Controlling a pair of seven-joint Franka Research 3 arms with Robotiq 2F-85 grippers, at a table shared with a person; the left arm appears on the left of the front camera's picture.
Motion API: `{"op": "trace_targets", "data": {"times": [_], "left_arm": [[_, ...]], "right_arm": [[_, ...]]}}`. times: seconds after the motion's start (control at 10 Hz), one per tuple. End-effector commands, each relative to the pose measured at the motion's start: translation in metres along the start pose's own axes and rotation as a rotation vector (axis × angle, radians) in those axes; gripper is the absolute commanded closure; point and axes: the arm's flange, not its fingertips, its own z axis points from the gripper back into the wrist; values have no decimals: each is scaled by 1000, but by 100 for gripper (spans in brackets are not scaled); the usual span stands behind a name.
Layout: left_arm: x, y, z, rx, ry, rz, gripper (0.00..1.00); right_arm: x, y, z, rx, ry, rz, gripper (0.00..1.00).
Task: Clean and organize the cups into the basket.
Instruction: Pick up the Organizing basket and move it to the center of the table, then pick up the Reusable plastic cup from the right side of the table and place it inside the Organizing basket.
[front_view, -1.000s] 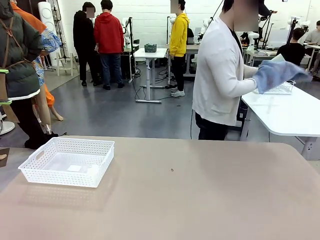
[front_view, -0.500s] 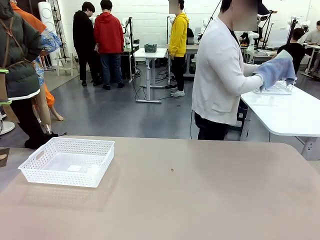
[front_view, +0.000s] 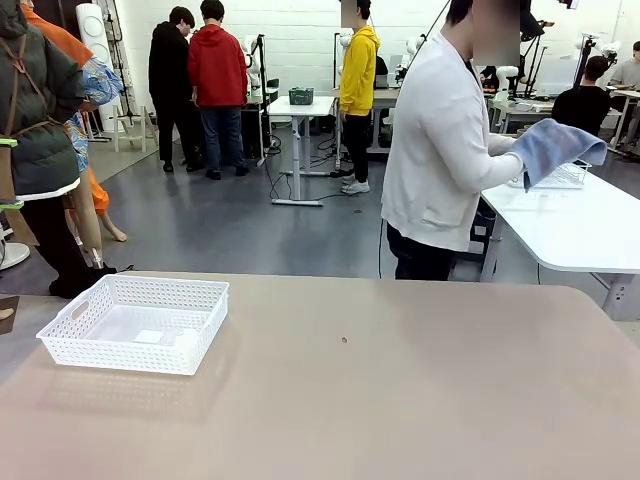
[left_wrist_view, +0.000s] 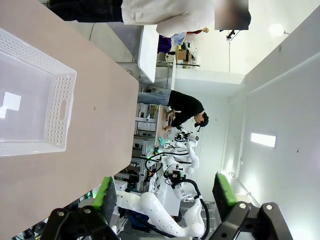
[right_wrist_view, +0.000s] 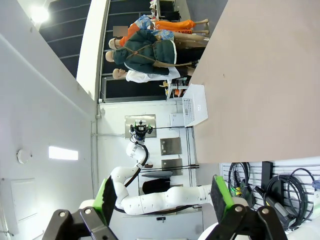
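Left claw wide and empty, basket well apart, right claw wide too

No writing, brand, number or sign can be read in any view. A small pale patch lies on the floor of the basket, and it is too small and washed out to tell whether it bears any print.
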Motion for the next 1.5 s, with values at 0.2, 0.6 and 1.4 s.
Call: {"op": "trace_targets", "data": {"times": [0.2,0.6,1.4], "left_arm": [[2,-1,3,-10,6,-14,0],[2,-1,3,-10,6,-14,0],[2,-1,3,-10,6,-14,0]], "right_arm": [[-2,0,4,16,-2,14,0],[-2,0,4,16,-2,14,0],[-2,0,4,16,-2,14,0]]}}
